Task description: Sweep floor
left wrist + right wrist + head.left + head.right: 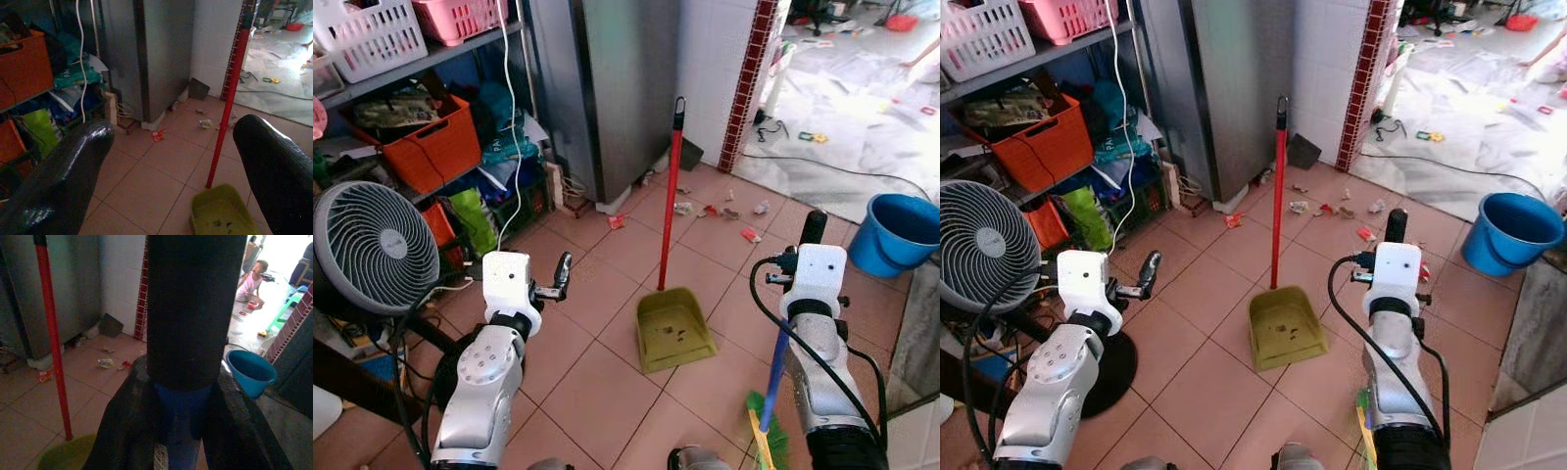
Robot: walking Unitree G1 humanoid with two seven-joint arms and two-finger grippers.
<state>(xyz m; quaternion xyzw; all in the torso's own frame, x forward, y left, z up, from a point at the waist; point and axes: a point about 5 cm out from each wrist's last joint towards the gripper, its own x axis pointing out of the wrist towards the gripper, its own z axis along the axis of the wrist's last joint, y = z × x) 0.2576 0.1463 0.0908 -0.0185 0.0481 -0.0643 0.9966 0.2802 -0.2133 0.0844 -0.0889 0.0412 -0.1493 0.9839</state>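
Note:
A yellow-green dustpan sits on the tiled floor in front of me, with a few crumbs in it and its red handle standing upright. My right gripper is shut on a broom; the blue shaft runs down to green bristles by my right side. In the right wrist view the black handle top rises between the fingers. My left gripper is open and empty, held left of the dustpan. Scraps of litter lie on the tiles beyond the pan, near the wall.
A steel cabinet stands behind the dustpan. Shelves with an orange crate and a floor fan crowd the left. A blue bucket stands at the right. A person sits on the floor in the far room.

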